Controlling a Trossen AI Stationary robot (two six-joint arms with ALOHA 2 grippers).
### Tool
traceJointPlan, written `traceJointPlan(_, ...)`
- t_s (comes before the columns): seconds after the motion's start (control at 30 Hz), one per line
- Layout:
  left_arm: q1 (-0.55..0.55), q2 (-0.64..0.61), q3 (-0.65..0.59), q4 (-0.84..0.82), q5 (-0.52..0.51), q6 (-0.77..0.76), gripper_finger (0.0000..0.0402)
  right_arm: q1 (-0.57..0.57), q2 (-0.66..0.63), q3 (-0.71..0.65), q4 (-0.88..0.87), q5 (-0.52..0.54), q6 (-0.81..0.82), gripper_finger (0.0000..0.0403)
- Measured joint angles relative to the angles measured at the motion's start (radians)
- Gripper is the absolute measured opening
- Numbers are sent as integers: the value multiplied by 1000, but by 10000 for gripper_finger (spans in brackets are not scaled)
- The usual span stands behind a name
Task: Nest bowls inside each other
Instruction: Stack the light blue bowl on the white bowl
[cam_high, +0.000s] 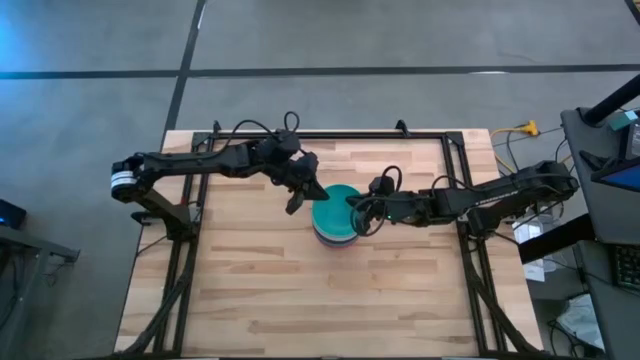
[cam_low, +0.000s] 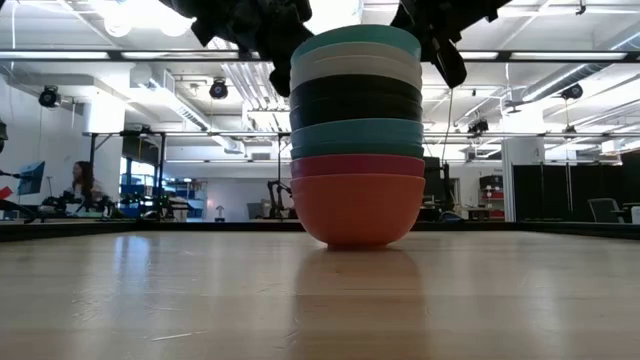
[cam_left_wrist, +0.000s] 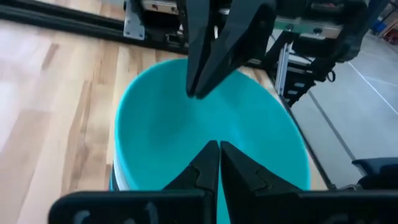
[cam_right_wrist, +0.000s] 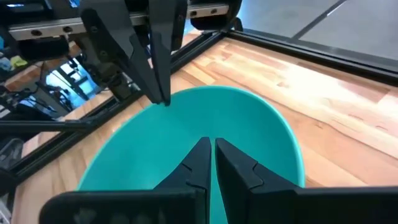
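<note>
From above, the stack of bowls (cam_high: 337, 222) stands mid-table, the left gripper (cam_high: 298, 193) and right gripper (cam_high: 362, 214) flanking its teal top bowl (cam_high: 340, 206).

At table level the pile looks fully nested — orange at the bottom.

Each wrist view shows its own fingers pressed together, holding nothing.

Nesting seems done — next, both arms should lift clear without nudging the pile.

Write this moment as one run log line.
bowls: one nested stack | left gripper: shut, at rim | right gripper: shut, at rim
</note>
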Motion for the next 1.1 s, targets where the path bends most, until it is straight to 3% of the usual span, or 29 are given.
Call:
traceJointPlan(0.37, -12, -103, -16, 18, 16, -79, 0, 84, -42, 1, 129, -13, -188, 18)
traceJointPlan(0.57, -51, -188, -67, 34, 19, -93, 0, 137, -38, -48, 115, -54, -136, 18)
traceJointPlan(0.7, -77, -193, -158, 150, 19, -128, 0, 141, -37, -91, 127, -53, -83, 18)
traceJointPlan(0.93, -80, -160, -376, 560, -1, -337, 0, 140, -38, -101, 161, 14, -79, 18)
traceJointPlan(1.1, -79, -147, -456, 647, -14, -407, 0, 137, -38, -102, 163, 53, -79, 17)
